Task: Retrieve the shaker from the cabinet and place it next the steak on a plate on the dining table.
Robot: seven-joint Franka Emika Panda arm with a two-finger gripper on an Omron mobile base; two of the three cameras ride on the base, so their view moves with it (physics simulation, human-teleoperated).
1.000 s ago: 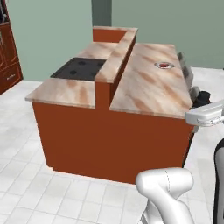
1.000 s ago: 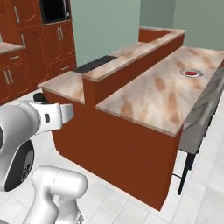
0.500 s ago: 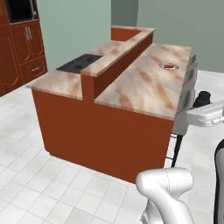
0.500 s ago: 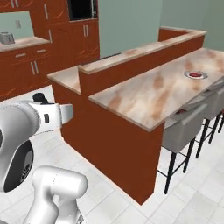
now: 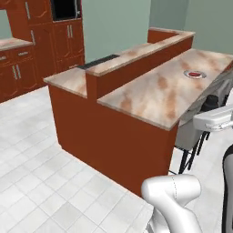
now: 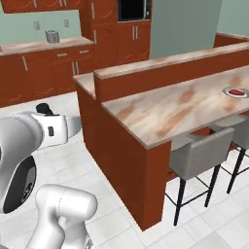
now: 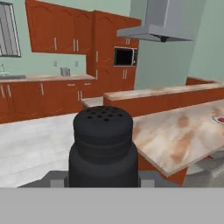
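Item: marbled dining table (image 5: 154, 93), grey stools (image 6: 202, 155) beside it, plate (image 5: 195, 73) with steak (image 5: 195, 74) atop. My pincer (image 7: 103, 181) grasps the shaker (image 7: 103, 146).

Floor (image 5: 36, 182): white tiles, pale grout. Walls pale green. Grey stool (image 6: 199, 158) w/ black legs stands tucked under the marbled top's edge; 2nd stool (image 6: 243, 138) just beside it, cut off by frame edge. Raised ledge (image 6: 165, 63) runs along far side of top. Black cooktop (image 5: 98, 61) set in lower surface behind ledge. Built-in black oven (image 6: 132, 9) in tall reddish-brown units. Small grey toaster (image 6: 51, 36) on back surface. Steel range hood (image 7: 157, 26) overhead. Window (image 7: 9, 30) at far left.
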